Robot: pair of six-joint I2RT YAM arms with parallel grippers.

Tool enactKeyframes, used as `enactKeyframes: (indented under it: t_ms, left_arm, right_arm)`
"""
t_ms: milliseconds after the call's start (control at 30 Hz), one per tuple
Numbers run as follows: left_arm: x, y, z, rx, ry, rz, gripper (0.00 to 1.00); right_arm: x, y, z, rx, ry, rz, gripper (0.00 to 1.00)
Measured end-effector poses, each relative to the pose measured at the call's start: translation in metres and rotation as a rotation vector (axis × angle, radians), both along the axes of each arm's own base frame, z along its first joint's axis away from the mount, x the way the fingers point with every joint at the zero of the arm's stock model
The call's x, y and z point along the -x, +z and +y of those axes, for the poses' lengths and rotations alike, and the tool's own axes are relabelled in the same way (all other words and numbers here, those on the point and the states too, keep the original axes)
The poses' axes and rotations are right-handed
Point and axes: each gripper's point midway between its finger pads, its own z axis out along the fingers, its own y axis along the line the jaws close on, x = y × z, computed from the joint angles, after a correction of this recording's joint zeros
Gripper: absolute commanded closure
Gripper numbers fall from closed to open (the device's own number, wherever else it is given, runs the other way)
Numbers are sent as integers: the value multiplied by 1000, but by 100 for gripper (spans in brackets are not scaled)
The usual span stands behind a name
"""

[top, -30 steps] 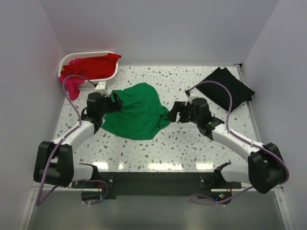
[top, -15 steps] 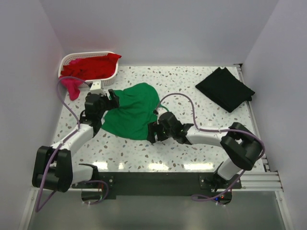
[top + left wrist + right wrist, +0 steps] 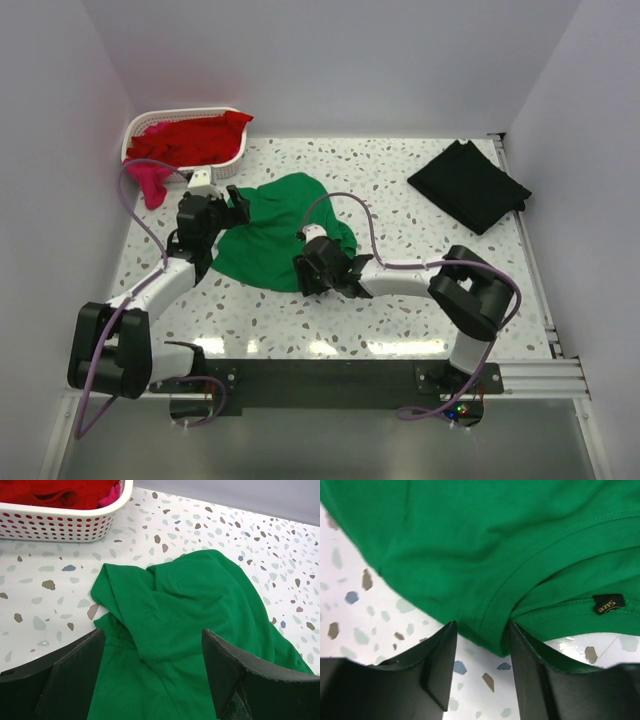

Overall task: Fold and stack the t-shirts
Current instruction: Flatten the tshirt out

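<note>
Straddling logged: collar edge of bright green cloth t-shirt (image 3: 470, 540) is bracketed by half-spread right end effector (image 3: 481, 635) | left end effector (image 3: 152, 640) spread wide, shirt ahead.

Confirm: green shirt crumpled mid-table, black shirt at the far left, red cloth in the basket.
Wrong side: the black shirt lies at the far right, per the top view. Green shirt and red cloth in the basket are as stated.
</note>
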Motion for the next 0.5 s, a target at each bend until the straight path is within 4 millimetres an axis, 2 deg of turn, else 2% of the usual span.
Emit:
enactKeyframes:
  t_ms: [100, 200, 233, 333, 500]
  left_arm:
    - [0, 0, -1, 1, -3, 0, 17]
    - [0, 0, -1, 1, -4, 0, 17]
    - [0, 0, -1, 1, -4, 0, 17]
    - [0, 0, -1, 1, -5, 0, 17]
    - [1, 3, -1, 3, -5, -7, 17]
  right_arm:
    - [-4, -6, -5, 54, -21, -6, 60]
    - [-5, -7, -12, 97, -40, -12, 72]
    - [-5, -9, -16, 114, -48, -12, 84]
    - [-7, -11, -25, 151, -73, -16, 100]
    - [-12, -10, -39, 225, -117, -40, 100]
